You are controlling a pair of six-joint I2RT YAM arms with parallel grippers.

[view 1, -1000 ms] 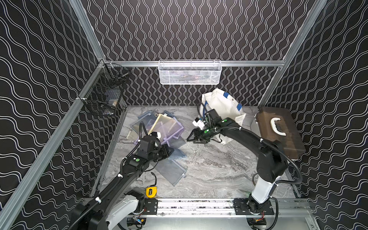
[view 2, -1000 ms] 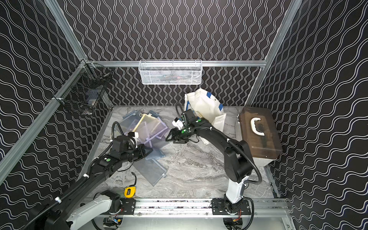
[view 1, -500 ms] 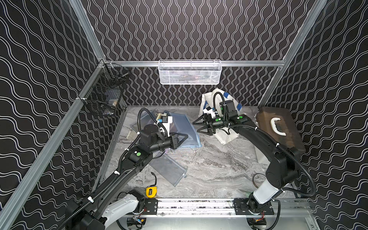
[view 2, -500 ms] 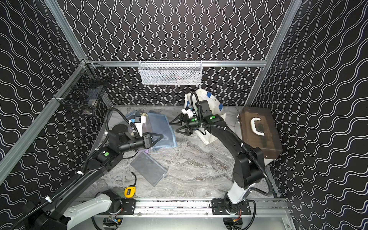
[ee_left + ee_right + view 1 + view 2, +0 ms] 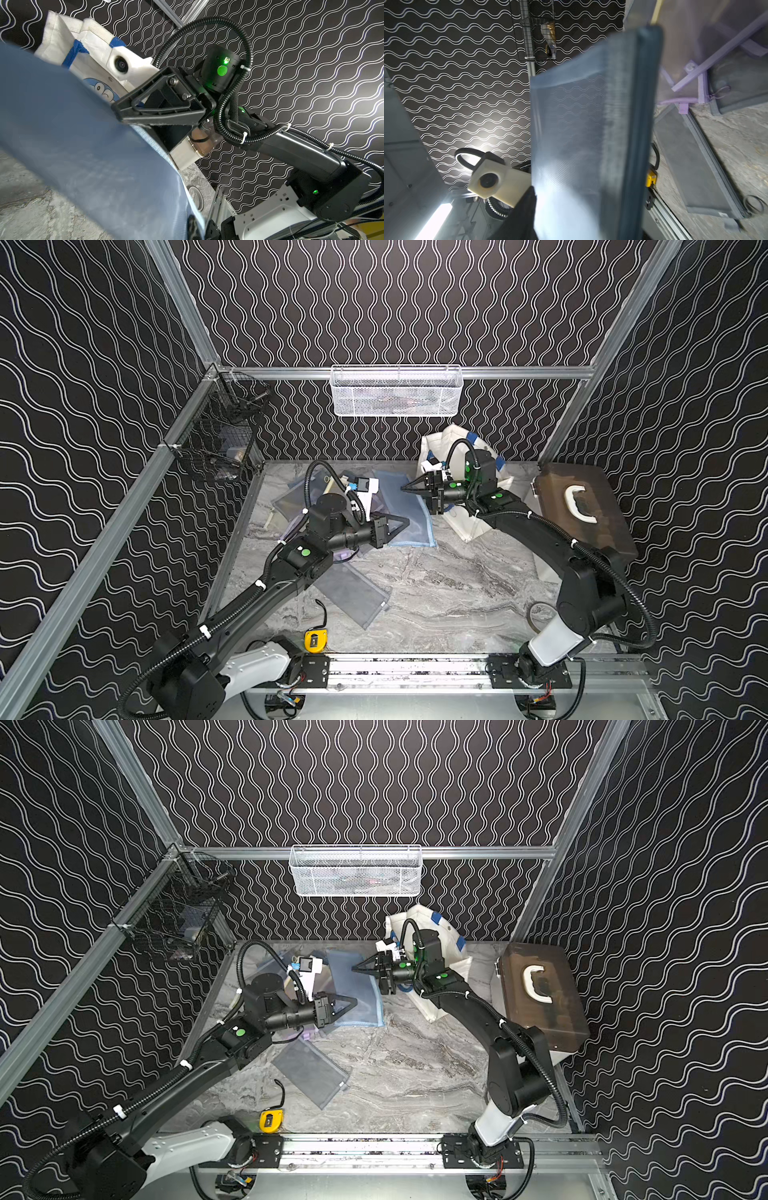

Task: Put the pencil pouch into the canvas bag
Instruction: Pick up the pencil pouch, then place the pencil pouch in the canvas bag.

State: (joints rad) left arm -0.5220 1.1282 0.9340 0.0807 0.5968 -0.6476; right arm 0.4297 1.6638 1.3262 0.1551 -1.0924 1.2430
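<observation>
The blue mesh pencil pouch (image 5: 399, 502) is just below the centre of both top views, held up from the marble tabletop (image 5: 436, 593) like a standing sheet between the two arms. Whether its lowest corner brushes the marble I can't tell.

The left gripper (image 5: 401, 526) comes in from the lower left and is clamped tight on the pouch's lower edge. I'd say that pinch is what stops the floppy mesh slumping into a heap.

The right gripper (image 5: 405, 488) reaches across from the right with its tips at the pouch's upper edge. In the left wrist view it sits right against the blue fabric, but I can't tell whether it has closed on the fabric or only touches it.

The canvas bag (image 5: 467, 529) stands just right of centre, directly behind the right arm, which crosses in front of it. The bag leans a little, and its mouth faces up toward the white wire basket (image 5: 395, 391) on the back wall. The pouch is just beside it, not yet inside.

To me this looks like a handover. The right arm is the one next to the bag, so a hold on the top edge would let it swing the pouch over the rim.

A grey pouch (image 5: 353, 593) and purple-trimmed ones (image 5: 291, 506) lie untouched at the left.
</observation>
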